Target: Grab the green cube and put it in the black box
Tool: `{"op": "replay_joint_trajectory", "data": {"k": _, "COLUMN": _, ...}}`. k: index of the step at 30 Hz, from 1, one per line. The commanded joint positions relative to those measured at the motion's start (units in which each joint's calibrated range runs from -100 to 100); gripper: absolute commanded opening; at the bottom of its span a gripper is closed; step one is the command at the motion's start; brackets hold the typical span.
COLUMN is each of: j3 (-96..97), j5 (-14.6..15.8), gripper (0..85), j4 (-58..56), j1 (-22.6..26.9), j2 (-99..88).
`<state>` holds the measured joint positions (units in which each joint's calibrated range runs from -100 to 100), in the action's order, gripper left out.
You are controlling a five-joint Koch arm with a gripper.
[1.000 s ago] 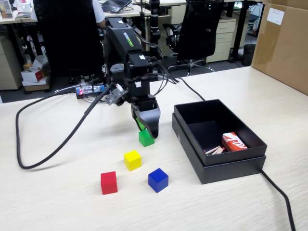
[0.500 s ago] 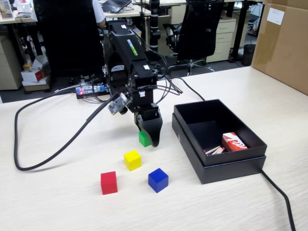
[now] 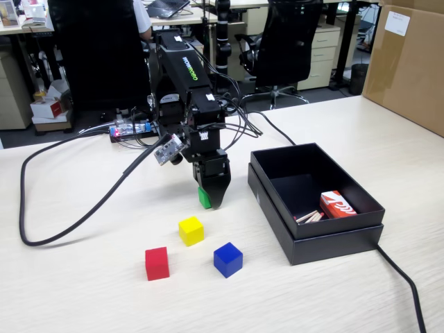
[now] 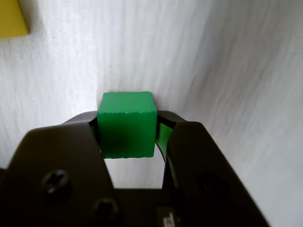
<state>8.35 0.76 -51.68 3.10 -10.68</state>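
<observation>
Gripper (image 4: 128, 137) jaws were closed on the green cube (image 4: 127, 124) | black box (image 3: 361, 232) lay well apart | shallow tip grip risked dropping the cube in transit.

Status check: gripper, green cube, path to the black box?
Gripper shut on green cube, low over the table. Black box to the right in the fixed view, open. Nothing between them; yellow cube sits nearer the camera.
</observation>
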Motion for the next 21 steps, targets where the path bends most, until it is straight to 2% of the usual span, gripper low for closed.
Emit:
{"op": "replay_joint_trajectory", "data": {"k": 1, "j3": -1.01, "j5": 1.47, "gripper": 0.9, "j4": -6.42, "j1": 1.9, "j2": -13.36}}
{"op": "replay_joint_trajectory", "data": {"k": 6, "j3": -2.28, "j5": 4.15, "gripper": 0.9, "j4": -10.04, "j1": 8.06, "j2": -31.6}}
{"op": "replay_joint_trajectory", "data": {"k": 9, "j3": -10.53, "j5": 6.59, "gripper": 0.9, "j4": -10.22, "j1": 13.28, "j2": -34.59}}
{"op": "replay_joint_trajectory", "data": {"k": 12, "j3": -18.05, "j5": 8.01, "gripper": 0.9, "j4": -10.22, "j1": 15.29, "j2": -28.85}}
{"op": "replay_joint_trajectory", "data": {"k": 21, "j3": -32.56, "j5": 11.38, "gripper": 0.9, "j4": -10.22, "j1": 15.78, "j2": -5.67}}
